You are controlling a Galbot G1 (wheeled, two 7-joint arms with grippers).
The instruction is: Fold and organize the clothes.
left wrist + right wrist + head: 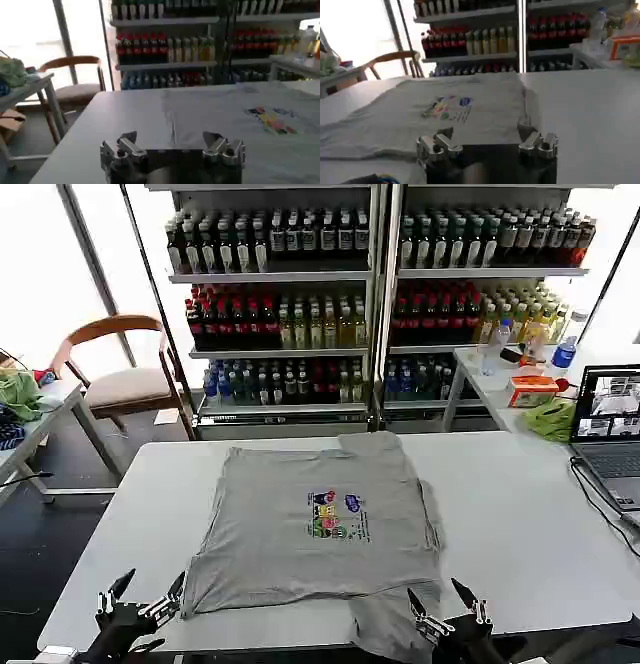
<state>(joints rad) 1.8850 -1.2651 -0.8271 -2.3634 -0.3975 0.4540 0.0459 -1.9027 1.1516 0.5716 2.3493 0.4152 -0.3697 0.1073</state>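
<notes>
A soft grey shirt (315,524) with a small multicoloured chest print lies spread flat on the smooth pale table (530,524), one sleeve drooping over the near edge. The left pincer (141,599) hovers released off the shirt's near-left corner. The right pincer (448,599), metal prongs spread, hangs beside its near-right corner.

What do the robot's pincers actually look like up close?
Both look alike. The left pincer and right pincer each have two dark, pointed fingers fixed to shiny silver metal knuckles with round bolts, on a black block-shaped body. The wrist views show the same on the left pincer and the right pincer. No markings can be made out.
</notes>
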